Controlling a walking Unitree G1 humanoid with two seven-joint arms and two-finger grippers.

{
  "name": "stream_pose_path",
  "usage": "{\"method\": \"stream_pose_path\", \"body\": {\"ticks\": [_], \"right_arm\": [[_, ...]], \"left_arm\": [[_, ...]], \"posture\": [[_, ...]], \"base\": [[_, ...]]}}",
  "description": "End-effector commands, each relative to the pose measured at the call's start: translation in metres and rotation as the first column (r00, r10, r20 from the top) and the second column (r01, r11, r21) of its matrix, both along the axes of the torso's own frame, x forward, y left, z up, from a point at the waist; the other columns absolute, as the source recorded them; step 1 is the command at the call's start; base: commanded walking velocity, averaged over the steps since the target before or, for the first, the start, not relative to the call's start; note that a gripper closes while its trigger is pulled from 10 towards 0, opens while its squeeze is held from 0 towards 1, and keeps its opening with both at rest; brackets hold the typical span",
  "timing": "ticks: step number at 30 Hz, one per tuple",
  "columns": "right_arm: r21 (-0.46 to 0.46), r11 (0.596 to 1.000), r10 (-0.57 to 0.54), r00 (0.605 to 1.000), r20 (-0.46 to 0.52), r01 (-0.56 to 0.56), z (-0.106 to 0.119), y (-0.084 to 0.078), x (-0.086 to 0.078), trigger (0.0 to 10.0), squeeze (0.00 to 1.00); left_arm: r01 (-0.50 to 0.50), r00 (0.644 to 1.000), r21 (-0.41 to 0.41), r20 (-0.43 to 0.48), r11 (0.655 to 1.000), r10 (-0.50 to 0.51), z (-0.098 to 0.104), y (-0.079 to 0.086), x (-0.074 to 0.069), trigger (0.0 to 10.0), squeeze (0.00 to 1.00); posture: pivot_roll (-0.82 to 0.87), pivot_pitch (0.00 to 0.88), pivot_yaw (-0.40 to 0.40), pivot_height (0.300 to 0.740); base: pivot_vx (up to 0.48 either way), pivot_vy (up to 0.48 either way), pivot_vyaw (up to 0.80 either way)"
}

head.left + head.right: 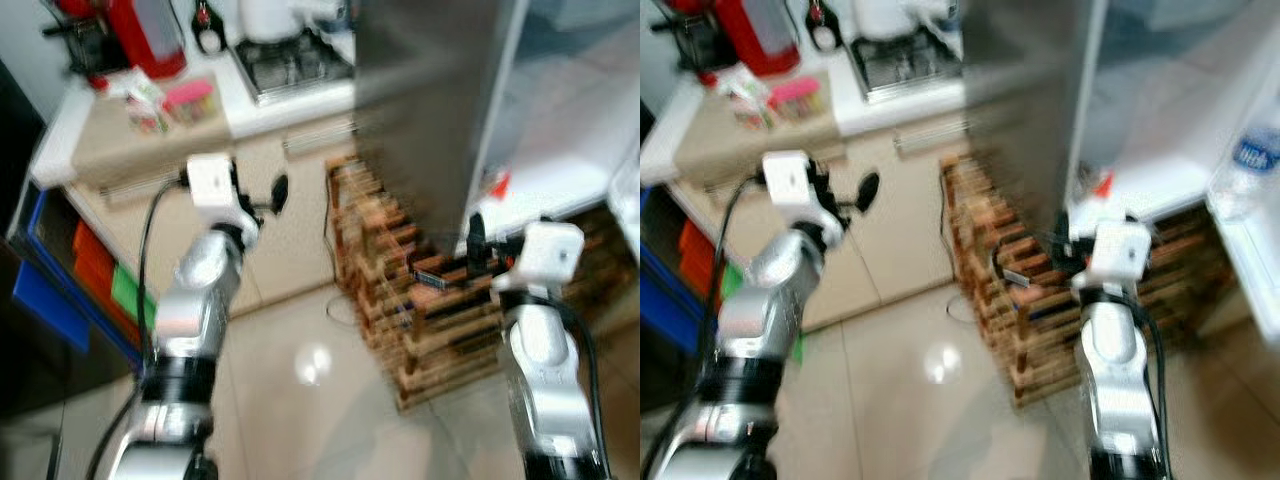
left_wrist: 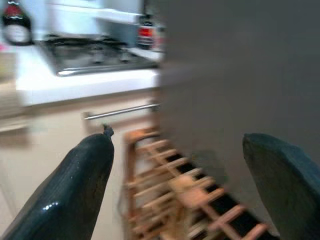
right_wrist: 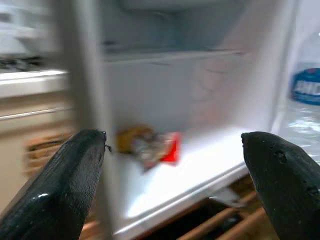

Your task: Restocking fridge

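The fridge (image 1: 430, 100) stands ahead with its grey side toward me and its white inside (image 3: 165, 100) open on the right. A red and yellow packet (image 3: 150, 145) lies on the lowest shelf (image 3: 200, 175). A water bottle (image 3: 305, 100) with a blue label stands in the door at the far right. My left gripper (image 1: 272, 195) is raised in front of the cream cabinets, open and empty. My right gripper (image 1: 480, 245) is open and empty too, held low in front of the fridge's bottom shelf. All views are blurred.
A wooden slatted rack (image 1: 420, 300) stands on the tiled floor (image 1: 300, 380) under and beside the fridge. A counter with a gas hob (image 1: 290, 65), a red appliance (image 1: 145, 35) and small packets (image 1: 190, 97) runs along the back. Blue, orange and green boards (image 1: 90, 270) stand at the left.
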State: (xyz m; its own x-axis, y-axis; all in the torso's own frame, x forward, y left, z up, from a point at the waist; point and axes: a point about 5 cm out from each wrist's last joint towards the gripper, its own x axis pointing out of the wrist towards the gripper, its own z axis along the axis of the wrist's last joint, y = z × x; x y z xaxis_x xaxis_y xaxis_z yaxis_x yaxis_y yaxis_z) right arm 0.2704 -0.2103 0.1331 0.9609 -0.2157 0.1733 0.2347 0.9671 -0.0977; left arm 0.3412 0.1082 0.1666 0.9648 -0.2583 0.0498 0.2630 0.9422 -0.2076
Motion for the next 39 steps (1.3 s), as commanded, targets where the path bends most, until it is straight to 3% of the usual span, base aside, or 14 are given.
{"method": "stream_pose_path", "body": {"ticks": [1,14,21,26,31,39], "right_arm": [[0.009,0.999,0.034,0.999,0.031,-0.034,0.005,0.011,0.003,10.0,0.0],[0.0,0.999,0.034,0.999,0.022,-0.034,0.004,0.015,0.003,10.0,0.0],[-0.006,0.998,0.062,0.998,0.021,-0.062,0.005,0.016,0.003,10.0,0.0],[-0.032,0.995,0.092,0.996,0.013,-0.092,0.008,0.013,0.003,10.0,0.0],[-0.045,0.995,0.086,0.996,-0.002,-0.086,0.012,-0.002,0.003,10.0,0.0],[-0.019,0.998,0.066,0.998,0.011,-0.066,0.014,-0.001,0.008,10.0,0.0]], "left_arm": [[-0.038,0.999,0.027,0.013,0.999,0.038,0.003,0.015,0.002,10.0,0.0],[-0.006,1.0,0.024,0.029,1.0,0.006,0.005,0.011,0.001,10.0,0.0],[-0.011,1.0,0.012,0.011,1.0,0.011,0.002,0.013,0.0,10.0,0.0],[-0.001,1.0,0.021,0.022,1.0,0.001,-0.001,0.012,-0.005,10.0,0.0],[-0.019,0.999,-0.002,0.034,1.0,0.019,-0.009,0.02,-0.019,10.0,0.0],[0.151,0.982,-0.037,0.121,0.988,-0.145,0.006,-0.002,-0.029,10.0,0.0]], "posture": [[-0.14,0.0,0.142,0.732],[-0.14,0.0,0.141,0.732],[-0.13,0.0,0.113,0.732],[-0.13,0.0,0.07,0.732],[-0.13,0.0,0.025,0.732],[-0.13,0.0,0.061,0.732]], "base": [[0.319,-0.356,0.0],[0.321,-0.354,0.61],[0.048,-0.049,0.0],[0.0,0.0,0.0],[0.0,0.0,0.0],[0.0,-0.433,0.0]]}}
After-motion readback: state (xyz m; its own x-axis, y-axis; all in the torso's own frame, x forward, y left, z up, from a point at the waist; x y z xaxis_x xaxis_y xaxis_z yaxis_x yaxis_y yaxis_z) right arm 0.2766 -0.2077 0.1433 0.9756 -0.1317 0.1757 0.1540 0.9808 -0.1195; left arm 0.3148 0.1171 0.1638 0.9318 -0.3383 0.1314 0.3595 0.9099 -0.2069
